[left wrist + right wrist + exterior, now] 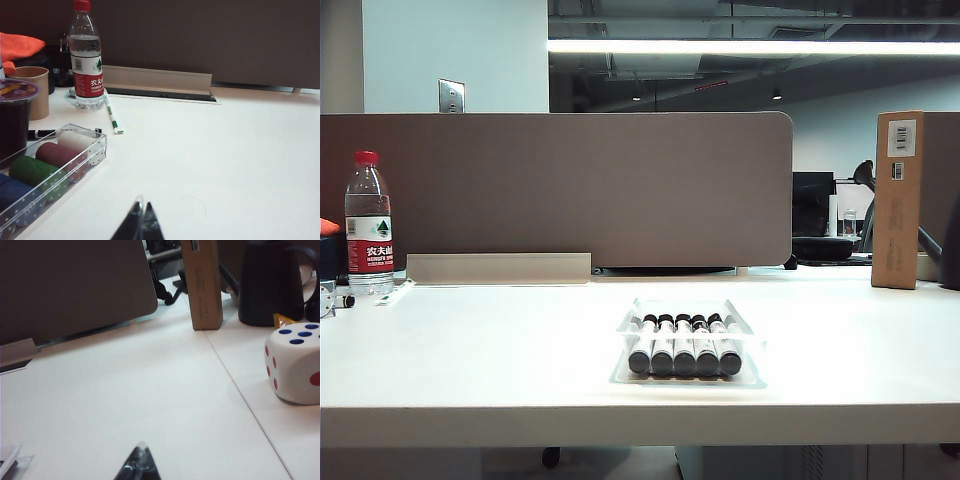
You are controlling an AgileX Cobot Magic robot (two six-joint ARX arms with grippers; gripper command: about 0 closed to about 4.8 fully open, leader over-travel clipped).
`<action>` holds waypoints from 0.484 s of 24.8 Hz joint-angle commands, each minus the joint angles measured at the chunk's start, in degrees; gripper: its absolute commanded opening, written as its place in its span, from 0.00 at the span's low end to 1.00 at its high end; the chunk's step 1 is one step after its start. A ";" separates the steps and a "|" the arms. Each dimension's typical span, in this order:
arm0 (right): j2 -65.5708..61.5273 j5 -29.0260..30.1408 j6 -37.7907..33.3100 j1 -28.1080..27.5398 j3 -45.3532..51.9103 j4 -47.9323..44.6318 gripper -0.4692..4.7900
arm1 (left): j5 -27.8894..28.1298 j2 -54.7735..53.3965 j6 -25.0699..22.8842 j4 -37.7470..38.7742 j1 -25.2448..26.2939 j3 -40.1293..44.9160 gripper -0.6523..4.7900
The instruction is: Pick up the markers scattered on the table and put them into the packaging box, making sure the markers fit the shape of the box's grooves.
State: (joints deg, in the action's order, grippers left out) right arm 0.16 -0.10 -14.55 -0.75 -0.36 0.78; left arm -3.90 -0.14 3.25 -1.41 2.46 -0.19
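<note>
Several markers [684, 350], white with black caps, lie side by side in the grooves of the clear packaging box [745, 325] at the middle of the table [470, 350], near its front edge. Neither arm shows in the exterior view. In the left wrist view my left gripper [142, 207] hangs shut and empty over bare tabletop, far from the box. In the right wrist view my right gripper [141, 446] is shut with nothing in it. A corner of the packaging box [10, 457] shows beside it.
On the left stand a water bottle [86, 55], a green-and-white pen [113, 115], a clear case of poker chips [50, 165], a black-and-white pen [45, 133] and two cups. On the right are a brown carton [202, 285], a black jug [270, 280] and a large white die [295, 365].
</note>
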 commanded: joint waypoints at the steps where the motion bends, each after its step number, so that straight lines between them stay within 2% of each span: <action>1: -0.04 -1.38 2.36 0.00 0.28 -0.61 0.09 | -0.17 0.00 -0.20 -0.39 0.07 -0.24 0.11; 5: -0.04 -1.44 7.17 -0.04 0.28 -0.66 0.09 | -0.20 0.00 -0.20 -0.39 0.07 -0.24 0.11; 12: -0.04 -1.44 10.97 -0.11 0.28 -0.61 0.09 | -0.17 -0.02 -0.20 -0.37 0.07 -0.24 0.11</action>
State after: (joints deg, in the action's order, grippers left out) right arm 0.16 -1.39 -4.80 -0.80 -0.36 0.95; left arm -3.90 -0.16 3.27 -1.41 2.46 -0.19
